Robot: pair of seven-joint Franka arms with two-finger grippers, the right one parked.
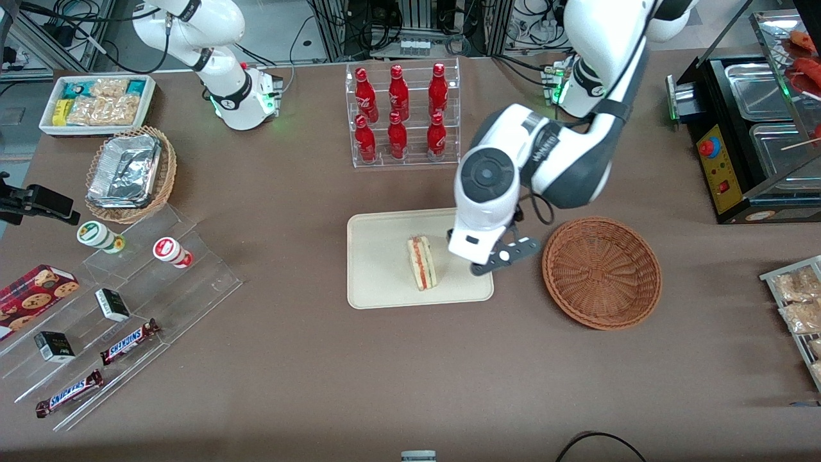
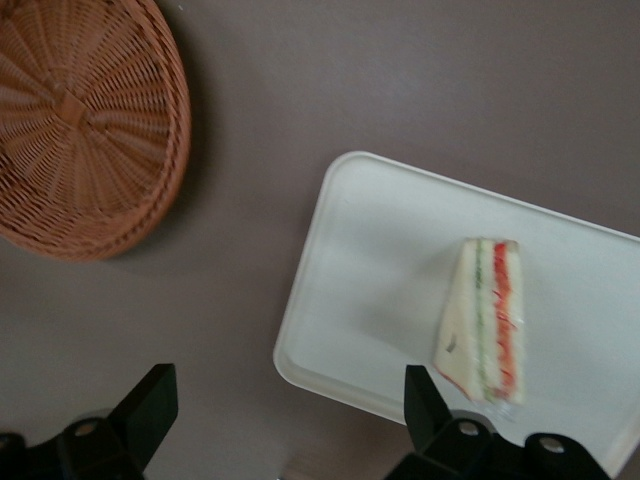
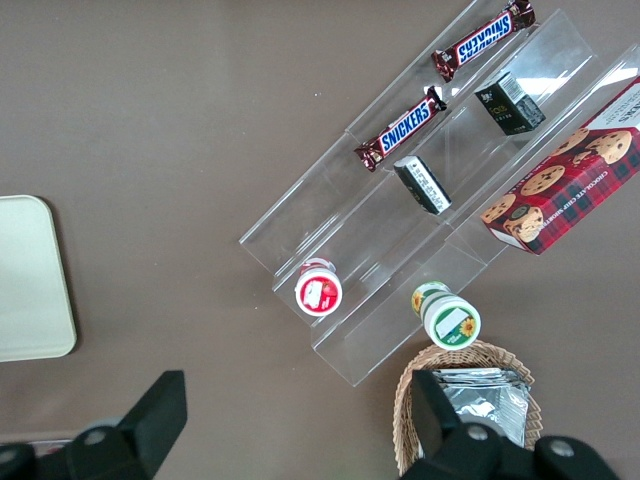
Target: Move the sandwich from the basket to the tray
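The sandwich (image 1: 421, 263) (image 2: 485, 320) lies on the cream tray (image 1: 378, 256) (image 2: 380, 280), its red, yellow and green filling showing along the cut edge. Beside the tray, toward the working arm's end of the table, sits the reddish-brown basket (image 1: 601, 273) (image 2: 80, 120) with nothing in it. My left gripper (image 1: 480, 260) (image 2: 288, 400) hovers above the tray's edge nearest the basket, between sandwich and basket. It is open, its black fingers (image 2: 150, 400) are spread wide, and nothing is between them.
A clear rack of red bottles (image 1: 401, 115) stands farther from the front camera than the tray. Toward the parked arm's end are acrylic snack shelves (image 1: 128, 289), a tan foil-filled basket (image 1: 128, 173) and a white tub (image 1: 96, 102). A black food warmer (image 1: 750, 128) stands at the working arm's end.
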